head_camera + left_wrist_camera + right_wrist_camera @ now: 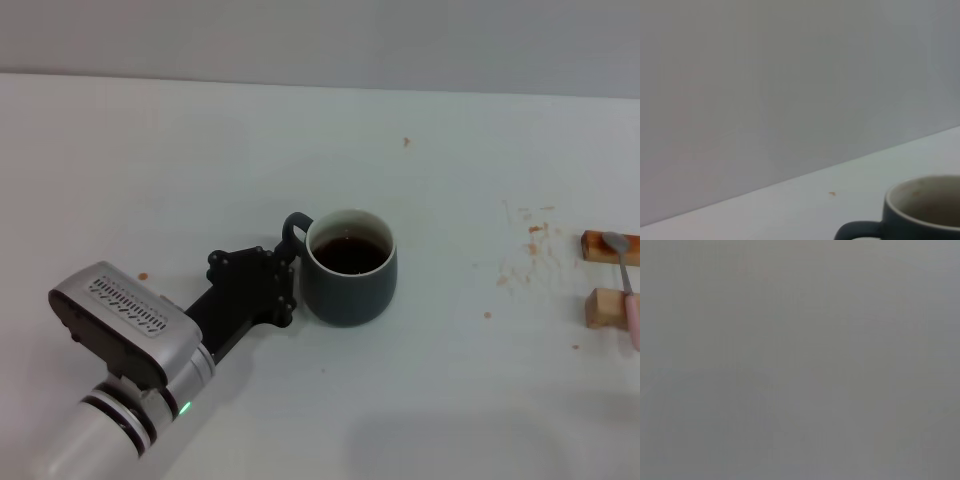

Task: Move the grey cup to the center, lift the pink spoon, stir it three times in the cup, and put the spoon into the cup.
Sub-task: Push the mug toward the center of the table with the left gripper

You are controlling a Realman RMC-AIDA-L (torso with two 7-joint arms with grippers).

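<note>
The grey cup [349, 267] sits near the middle of the white table [200, 150], dark liquid inside, its loop handle pointing left and a little far. Right at that handle is the left gripper [287, 262], its black body reaching in from the near left, the silver arm trailing back toward the near corner. The fingertips sit against the handle side of the cup, but whether they are clamped on it or slack, I cannot tell. In the left wrist view the cup's rim and pale inner wall show, with the handle curling off it. Over at the far right edge, the pink spoon [627, 285] lies across two tan wooden blocks [603, 307], metal bowl on the farther block, pink handle running over the nearer one. Well apart from the cup. The right gripper is out of sight.
</note>
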